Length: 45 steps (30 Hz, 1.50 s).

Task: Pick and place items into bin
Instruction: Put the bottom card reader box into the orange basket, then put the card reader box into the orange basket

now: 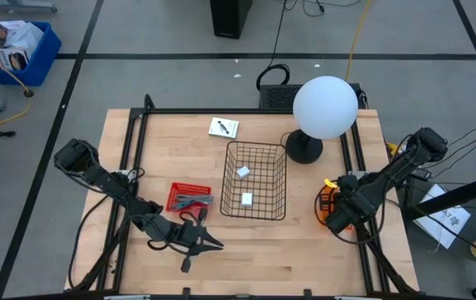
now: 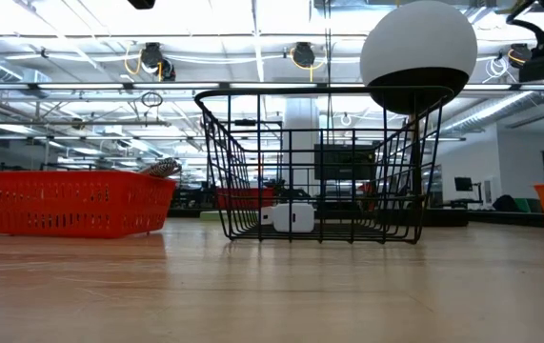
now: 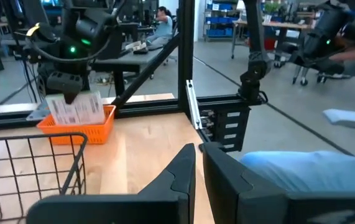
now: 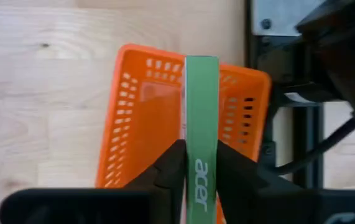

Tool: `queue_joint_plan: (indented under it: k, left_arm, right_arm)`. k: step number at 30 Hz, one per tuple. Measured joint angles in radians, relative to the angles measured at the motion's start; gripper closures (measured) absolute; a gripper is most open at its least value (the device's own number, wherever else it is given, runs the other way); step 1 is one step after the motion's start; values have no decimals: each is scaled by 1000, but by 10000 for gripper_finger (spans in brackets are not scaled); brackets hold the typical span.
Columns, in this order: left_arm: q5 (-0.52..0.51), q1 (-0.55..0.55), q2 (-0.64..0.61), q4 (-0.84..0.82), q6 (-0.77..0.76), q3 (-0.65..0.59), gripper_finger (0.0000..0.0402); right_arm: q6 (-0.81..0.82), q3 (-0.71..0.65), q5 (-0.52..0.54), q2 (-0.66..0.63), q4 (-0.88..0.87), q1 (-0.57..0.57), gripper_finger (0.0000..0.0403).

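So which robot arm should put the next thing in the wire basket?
Probably the right. Its gripper is already letting go of a thin green-edged box in the orange basket, so it will soon be free for the wire basket. The left gripper is shut and empty.

Both arms are dark, nearly black, built from jointed blocky segments with black cables looping beside them. The left claw [image 3: 199,180] has two flat, tapered black fingers. The right claw [image 4: 200,168] has matte black fingers too.
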Motion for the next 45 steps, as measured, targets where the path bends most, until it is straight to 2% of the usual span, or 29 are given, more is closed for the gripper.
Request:
queue_joint_plan:
  k: [7,13,22,26,30,33,38,40,45]
  left_arm:
    - [0,0,0,-16,8,0,366]
    - [0,0,0,-23,8,0,366]
    - [0,0,-1,-22,8,0,366]
    - [0,0,-1,-22,7,0,366]
    - [-26,0,-1,27,-30,-1,366]
    - [-91,11,-3,74,-50,-1,366]
    - [-136,61,-31,53,-96,-1,366]
    - [-152,83,-45,37,-100,-1,366]
    - [-177,142,-131,-77,-114,-1,366]
  right_arm:
    - [-51,0,51,0,31,-15,284]
    - [-89,0,57,0,36,-15,271]
    - [-188,56,235,0,62,-15,277]
    - [-310,110,417,-1,134,-14,277]
    - [-559,147,597,0,336,-19,277]
    - [-846,149,647,0,579,-32,277]
    - [-1328,111,646,0,1103,-43,278]
    - [-1514,80,599,0,1290,-43,279]
    - [-1764,-6,570,0,1677,-50,278]
